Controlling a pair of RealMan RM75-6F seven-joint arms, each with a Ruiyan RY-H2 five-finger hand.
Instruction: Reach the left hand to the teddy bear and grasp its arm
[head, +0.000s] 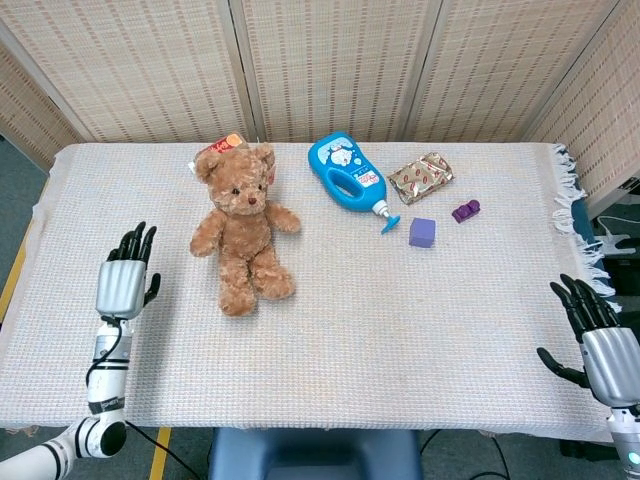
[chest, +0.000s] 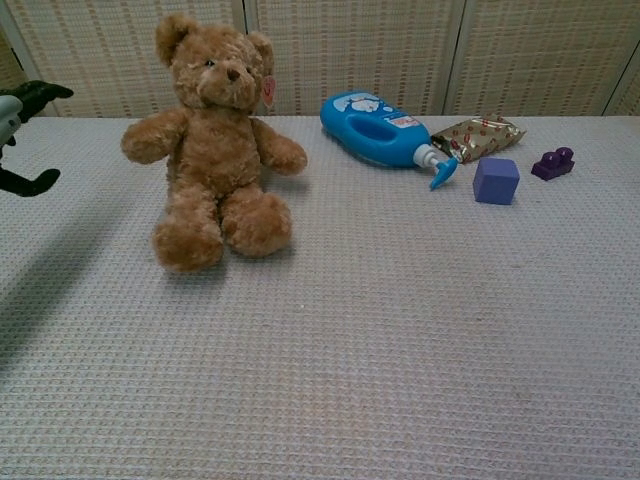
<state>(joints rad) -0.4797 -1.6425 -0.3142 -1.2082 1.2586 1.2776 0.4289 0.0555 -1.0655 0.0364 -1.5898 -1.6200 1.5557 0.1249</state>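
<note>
From the head view: plush teddy bear (head: 241, 232) in shaggy tan-brown fur, sitting upright on the waffle-weave cloth of the table (head: 330, 340), arms spread, a red-and-orange tag by its ear. To the bear's right, a glossy blue pump bottle (head: 347, 175) lying flat with its nozzle pointing away from the bear; beyond that, a crinkled foil snack packet (head: 421, 177), a lavender cube (head: 422, 232) and a small dark purple toy brick (head: 465, 211). Behind the bear, woven reed screen panels (head: 330, 65). Left hand (head: 124, 283), silver palm with black fingers, raised over the cloth to the bear's left, fingers straight and slightly spread, gripping nothing, clearly apart from the bear's nearer arm. Right hand (head: 604, 342) far from the bear at the table's right edge, fingers likewise spread and empty, wrist cut off by the frame. From the chest view: bear (chest: 214, 140) seen front-on, seated-looking, paws rounded and fuzzy, bottle (chest: 384, 129), packet (chest: 478, 135), cube (chest: 496, 180) and brick (chest: 553, 162) in a row off to its right. Only a sliver of the left hand (chest: 22, 135) visible at the frame's edge left of the bear: dark curved fingertips and a pale patch, most of it cut off. Right hand outside this view.
</note>
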